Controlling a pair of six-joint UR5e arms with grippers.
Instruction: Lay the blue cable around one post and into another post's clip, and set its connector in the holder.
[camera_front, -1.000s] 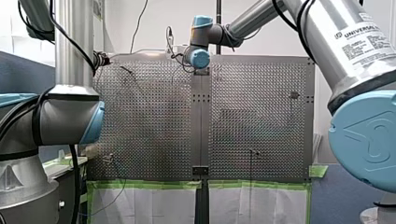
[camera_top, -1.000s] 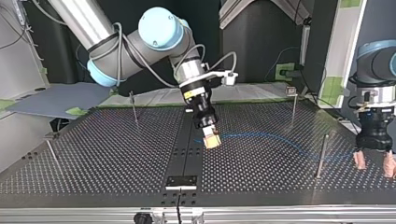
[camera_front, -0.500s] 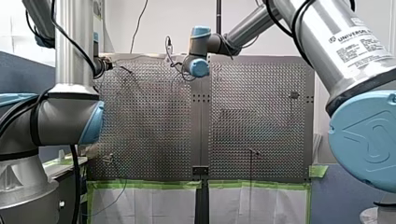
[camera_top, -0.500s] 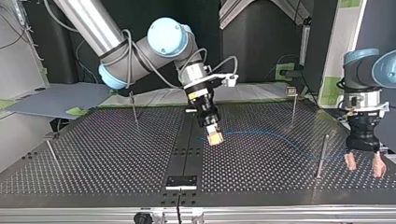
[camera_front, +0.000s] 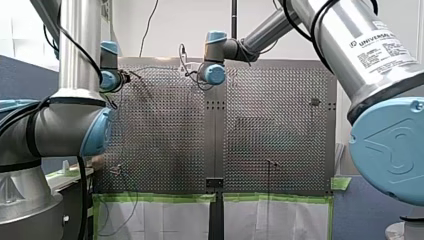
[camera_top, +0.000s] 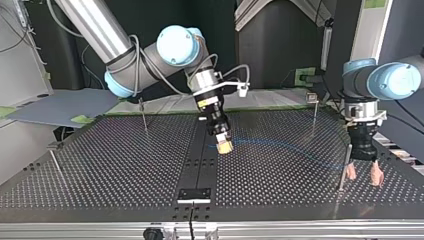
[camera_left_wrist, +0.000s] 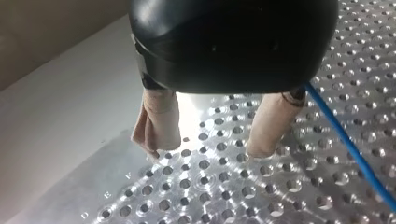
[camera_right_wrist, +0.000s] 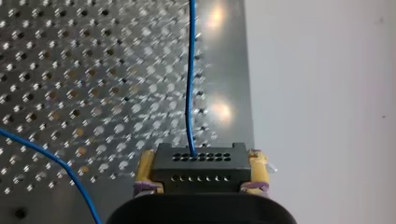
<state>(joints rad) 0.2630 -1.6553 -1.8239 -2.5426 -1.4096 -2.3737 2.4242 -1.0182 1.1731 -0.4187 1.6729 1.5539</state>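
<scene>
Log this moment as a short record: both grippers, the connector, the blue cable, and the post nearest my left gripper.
right gripper: shut on the connector, held over the middle of the table
left gripper: open, nothing between its fingers, low over the table
blue cable: leaves the connector and runs across the table toward the left gripper, passing beside it, not gripped there
post: upright, close beside the left gripper
clip and holder: not made out
</scene>
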